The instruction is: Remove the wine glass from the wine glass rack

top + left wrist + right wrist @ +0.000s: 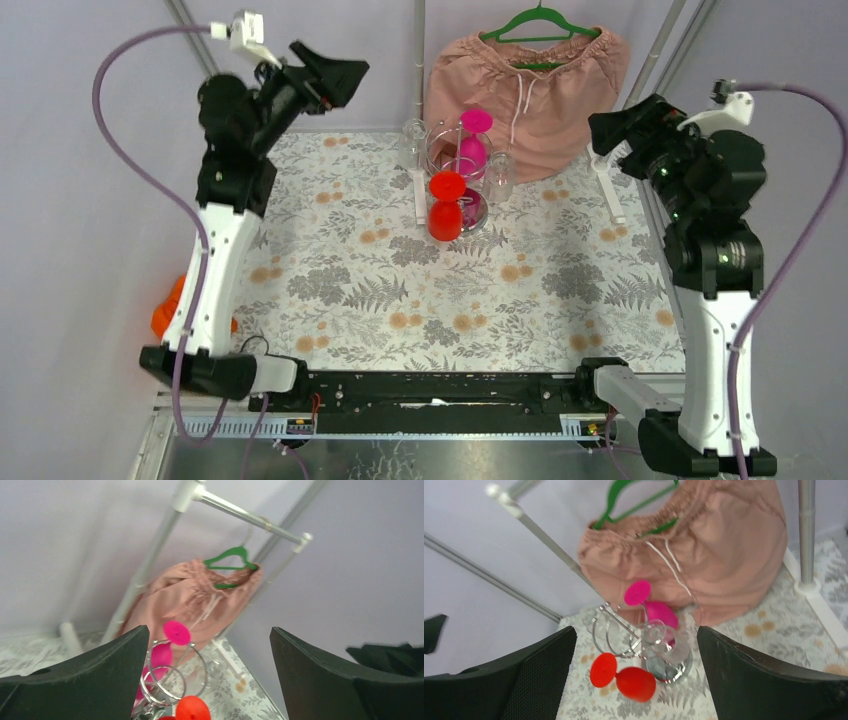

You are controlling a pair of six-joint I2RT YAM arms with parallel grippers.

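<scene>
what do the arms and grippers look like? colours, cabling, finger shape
Both arms match: left arm and right arm have white lower links, black joints and upper sections. A lilac cable loops from each base to a white wrist connector. The left gripper and right gripper have broad black wedge fingers; the inner face looks finely textured.

The top camera looks down from behind, far off. Each wrist camera faces forward between its parted jaws, nearer; all share the wine glass rack (639,641) ahead.
</scene>
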